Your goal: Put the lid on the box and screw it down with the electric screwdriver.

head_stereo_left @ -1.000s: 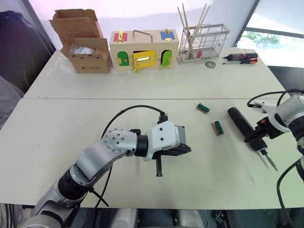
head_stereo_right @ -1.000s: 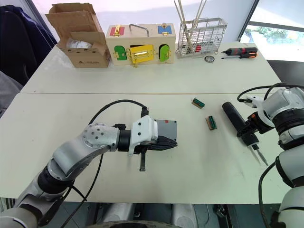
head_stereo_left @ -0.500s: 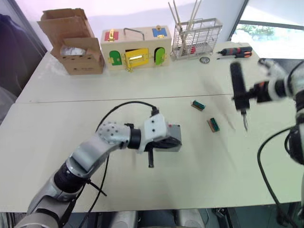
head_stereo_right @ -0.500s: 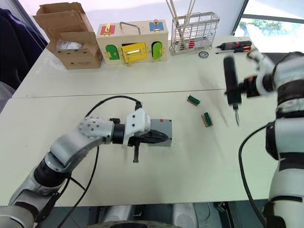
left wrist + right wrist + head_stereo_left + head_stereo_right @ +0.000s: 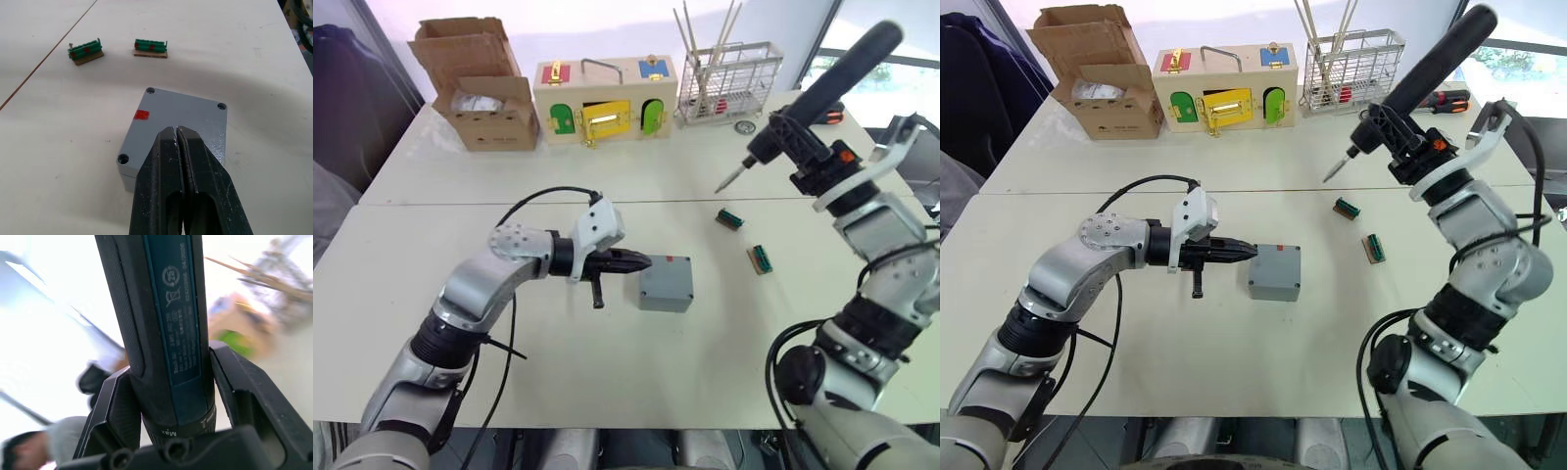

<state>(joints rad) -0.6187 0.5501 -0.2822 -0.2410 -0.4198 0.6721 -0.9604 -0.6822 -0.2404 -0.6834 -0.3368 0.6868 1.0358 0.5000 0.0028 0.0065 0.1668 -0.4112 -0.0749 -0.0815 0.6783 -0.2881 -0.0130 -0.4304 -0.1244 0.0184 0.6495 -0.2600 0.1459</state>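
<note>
A: What is the left gripper (image 5: 177, 133) doing?

B: Its two black fingers are pressed together with nothing between them. The tips sit just left of the box (image 5: 666, 283), very close to its edge.

A: And the right gripper (image 5: 171, 382)?

B: It is up in the air on the right side, squeezing the electric screwdriver (image 5: 822, 83) around its fat black body. The screwdriver is tilted. Its thin metal tip points down and to the left, and its back end sticks up high and to the right.

A: Where is the box?

B: On the near white table (image 5: 724, 352), about in the middle. The grey lid (image 5: 183, 120) is lying on top of it. You can see little screw holes in the corners and a small red mark (image 5: 141, 115) near one edge.

A: What else is on the table?

B: Two small green parts (image 5: 731, 218) and (image 5: 762, 259) lie to the right of the box. At the far side are a cardboard box (image 5: 487, 83), a wooden latch box (image 5: 610, 101) and a wire basket (image 5: 729, 83) with sticks in it.
</note>
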